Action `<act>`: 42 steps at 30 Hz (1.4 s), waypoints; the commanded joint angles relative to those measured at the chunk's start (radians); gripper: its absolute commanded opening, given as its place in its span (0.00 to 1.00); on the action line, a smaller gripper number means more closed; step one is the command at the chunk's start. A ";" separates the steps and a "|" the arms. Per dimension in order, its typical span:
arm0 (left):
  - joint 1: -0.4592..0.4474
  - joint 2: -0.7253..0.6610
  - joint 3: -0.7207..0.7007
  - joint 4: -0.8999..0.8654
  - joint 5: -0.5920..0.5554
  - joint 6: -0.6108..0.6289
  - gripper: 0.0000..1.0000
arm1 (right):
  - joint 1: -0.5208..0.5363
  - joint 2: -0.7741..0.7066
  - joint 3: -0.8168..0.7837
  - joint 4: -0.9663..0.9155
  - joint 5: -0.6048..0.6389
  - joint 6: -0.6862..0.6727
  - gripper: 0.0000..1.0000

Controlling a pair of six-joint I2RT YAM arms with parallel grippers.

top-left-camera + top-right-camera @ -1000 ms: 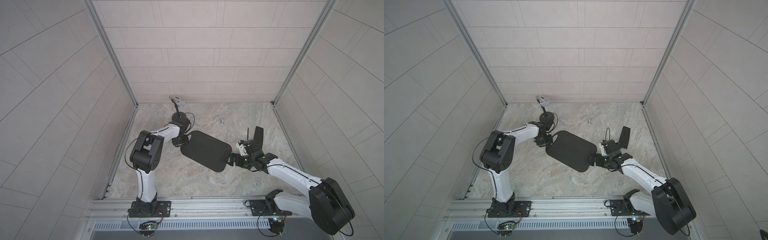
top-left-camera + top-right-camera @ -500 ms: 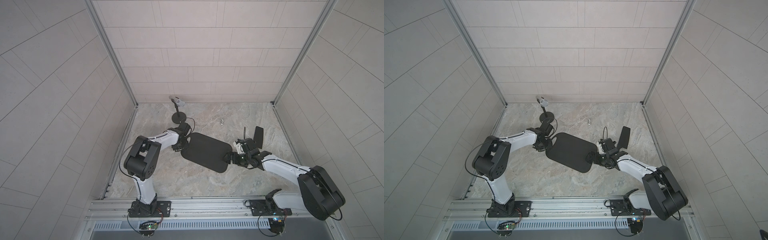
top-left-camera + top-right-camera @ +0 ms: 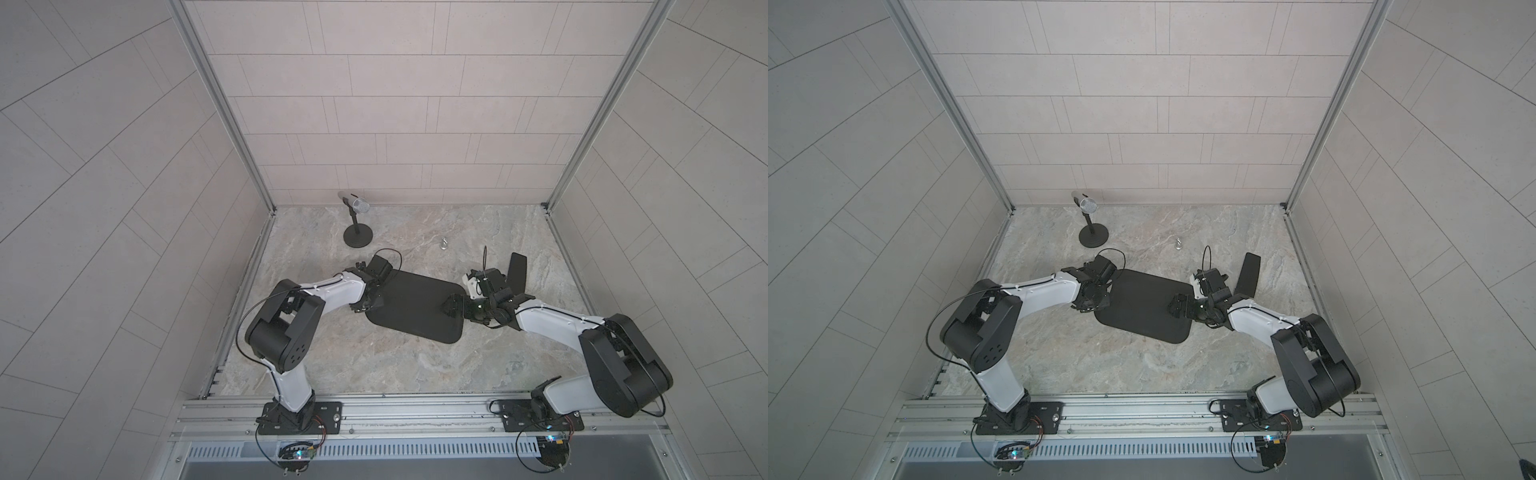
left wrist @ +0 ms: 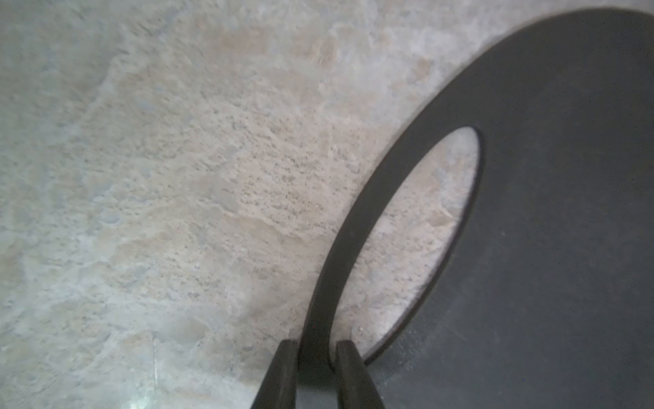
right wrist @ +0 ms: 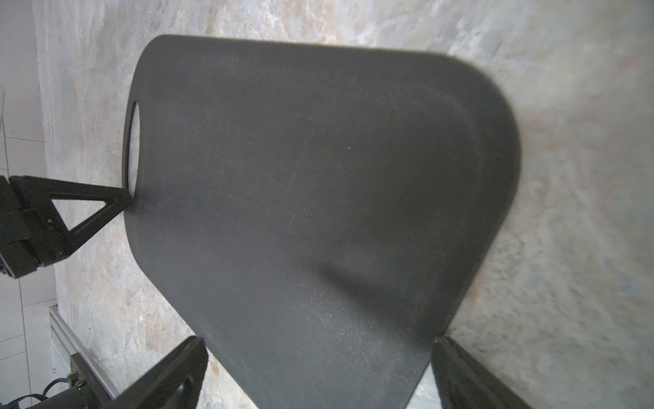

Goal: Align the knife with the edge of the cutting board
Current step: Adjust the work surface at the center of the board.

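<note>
Black left gripper point(image 4: 315, 347) clamps cutting board point(image 4: 548, 212) rim; right gripper point(image 5: 318, 341) agape.

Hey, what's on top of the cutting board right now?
Nothing lies on the board; its surface is bare. The open right gripper straddles one end. The rim pinched in the left gripper is in view.

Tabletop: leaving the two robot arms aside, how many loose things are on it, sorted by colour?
All black: 2, the cutting board and the knife
Black with a silver head: 1, the microphone stand
Silver: 1, a small metal piece, too small to identify
Total: 4
</note>
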 commanded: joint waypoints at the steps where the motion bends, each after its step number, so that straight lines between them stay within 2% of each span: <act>1: -0.052 0.045 -0.091 -0.088 0.155 -0.017 0.24 | 0.010 0.070 -0.024 -0.047 -0.009 -0.011 1.00; 14: -0.098 -0.065 -0.233 -0.022 0.172 -0.068 0.24 | 0.010 0.108 -0.008 -0.054 -0.003 -0.024 1.00; 34: -0.128 -0.169 -0.300 0.007 0.187 -0.115 0.24 | 0.020 0.102 -0.030 -0.065 0.021 -0.023 1.00; 37: -0.128 -0.163 -0.295 0.008 0.182 -0.113 0.28 | 0.024 0.102 -0.033 -0.063 0.025 -0.020 1.00; 42: -0.127 -0.148 -0.268 -0.010 0.167 -0.101 0.44 | 0.025 0.095 -0.039 -0.069 0.029 -0.014 1.00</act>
